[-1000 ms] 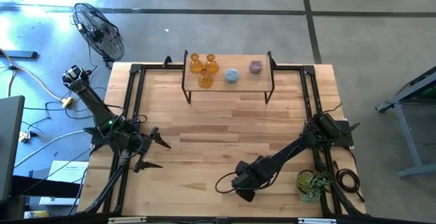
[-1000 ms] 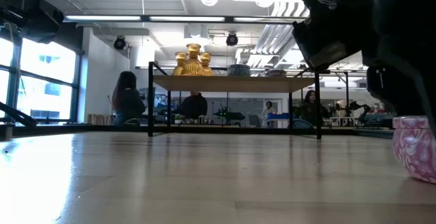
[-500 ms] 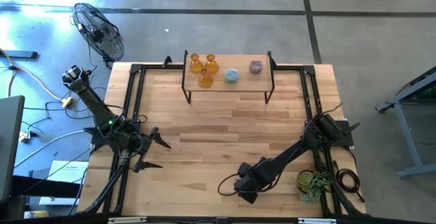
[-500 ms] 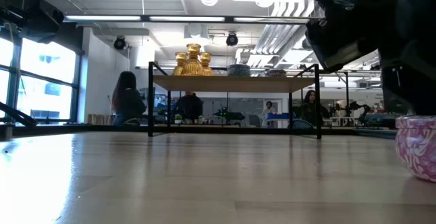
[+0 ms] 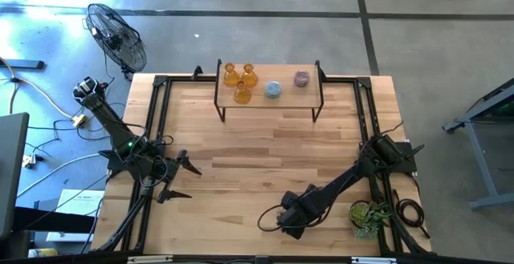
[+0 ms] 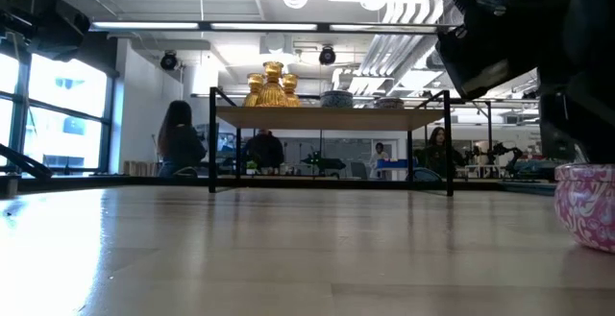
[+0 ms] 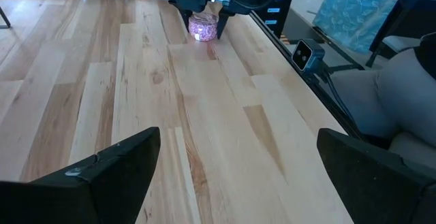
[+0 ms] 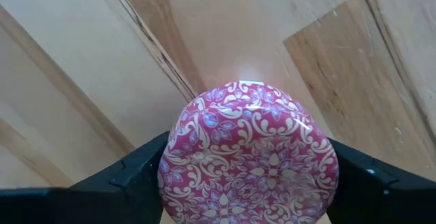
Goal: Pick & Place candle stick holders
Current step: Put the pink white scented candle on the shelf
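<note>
A small stand (image 5: 289, 97) at the table's far edge carries three amber holders (image 5: 242, 93), a pale blue one (image 5: 273, 90) and a pink one (image 5: 301, 78); they also show in the low view (image 6: 273, 84). A second pink patterned holder (image 8: 248, 156) stands upright near the table's front, right of the middle (image 7: 203, 28) (image 6: 588, 206). My right gripper (image 5: 269, 218) is closing on it. My left gripper (image 5: 183, 178) is open and empty over the table's left part, its fingers wide apart in its wrist view (image 7: 238, 176). My right gripper has the pink holder between its two fingers (image 8: 136, 176), one on each of its round sides (image 8: 170, 166). The fingers come from above, pointing down. The holder is upright; I cannot tell whether its foot is on the table or just clear of it.
A green potted plant (image 5: 368, 216) stands at the near right corner, beside my right arm. Black frame rails (image 5: 157, 119) run along the table's left and right sides. A fan (image 5: 116, 35) stands off the far left corner. Bare wood lies between the stand and the grippers.
My right gripper has shifted a little toward the table's right and near edges, over the pink holder. The holders on the stand have stayed where they were.
</note>
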`<action>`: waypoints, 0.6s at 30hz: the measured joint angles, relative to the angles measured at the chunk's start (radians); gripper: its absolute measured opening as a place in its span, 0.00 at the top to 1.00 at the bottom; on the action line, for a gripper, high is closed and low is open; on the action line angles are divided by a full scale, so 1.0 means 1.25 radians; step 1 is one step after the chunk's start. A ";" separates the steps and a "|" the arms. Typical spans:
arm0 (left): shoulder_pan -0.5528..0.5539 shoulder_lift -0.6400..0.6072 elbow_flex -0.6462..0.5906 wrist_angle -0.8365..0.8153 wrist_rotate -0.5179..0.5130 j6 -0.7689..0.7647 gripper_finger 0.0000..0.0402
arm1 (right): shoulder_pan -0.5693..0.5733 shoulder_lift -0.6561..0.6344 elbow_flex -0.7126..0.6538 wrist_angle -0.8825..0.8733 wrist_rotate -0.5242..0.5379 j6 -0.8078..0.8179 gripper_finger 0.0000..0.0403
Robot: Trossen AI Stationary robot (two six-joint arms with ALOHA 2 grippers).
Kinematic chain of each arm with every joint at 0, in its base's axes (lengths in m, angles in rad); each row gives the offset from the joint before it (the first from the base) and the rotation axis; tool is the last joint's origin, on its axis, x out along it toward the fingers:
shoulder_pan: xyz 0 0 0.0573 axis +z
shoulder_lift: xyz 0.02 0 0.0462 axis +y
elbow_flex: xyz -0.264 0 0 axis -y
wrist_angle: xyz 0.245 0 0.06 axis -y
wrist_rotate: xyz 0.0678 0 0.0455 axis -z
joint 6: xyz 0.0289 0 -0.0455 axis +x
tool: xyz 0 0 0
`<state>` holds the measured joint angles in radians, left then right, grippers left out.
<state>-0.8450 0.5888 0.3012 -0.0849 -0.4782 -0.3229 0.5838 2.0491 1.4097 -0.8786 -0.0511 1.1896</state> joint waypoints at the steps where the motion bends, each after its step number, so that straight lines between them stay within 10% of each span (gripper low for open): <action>1: 0.000 0.000 0.000 0.000 0.000 0.000 0.03 | 0.000 0.000 0.000 0.000 0.006 -0.001 0.28; 18: 0.000 0.000 0.000 0.013 -0.004 0.003 0.03 | 0.014 -0.010 0.162 -0.108 0.246 -0.130 0.28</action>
<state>-0.8448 0.5888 0.3016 -0.0685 -0.4836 -0.3195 0.6017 2.0369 1.6126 -1.0138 0.2568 1.0277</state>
